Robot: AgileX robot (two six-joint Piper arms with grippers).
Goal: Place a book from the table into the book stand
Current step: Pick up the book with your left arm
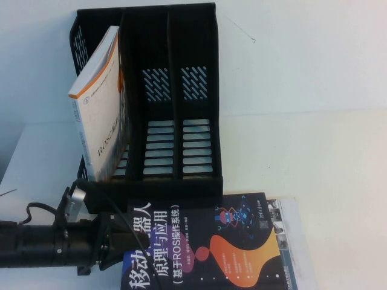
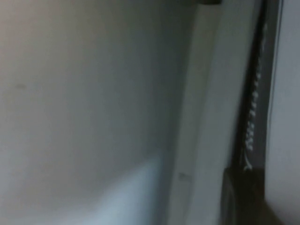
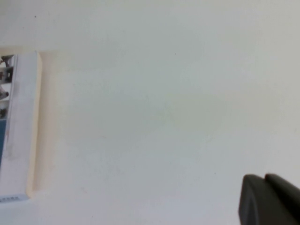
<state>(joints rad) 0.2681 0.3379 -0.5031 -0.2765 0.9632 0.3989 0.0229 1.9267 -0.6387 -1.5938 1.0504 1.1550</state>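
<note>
The book [image 1: 211,248], black with large white characters and coloured blobs, lies at the near edge of the table [image 1: 314,151], on top of another book. My left gripper [image 1: 118,241] is at its left edge and is shut on it. In the left wrist view the book's white page edge [image 2: 206,117] and black cover [image 2: 255,108] show at the right of the frame, with a dark finger [image 2: 241,197] against the cover. The book stand [image 1: 175,90] stands just behind, with its middle and right compartments empty. My right gripper [image 3: 265,187] is shut and empty above bare table, out of the high view.
A white orange-edged book [image 1: 100,103] leans in the stand's left compartment. A white book [image 1: 293,241] lies under the black one, and its edge also shows in the right wrist view [image 3: 18,126]. Bare table lies right of the stand.
</note>
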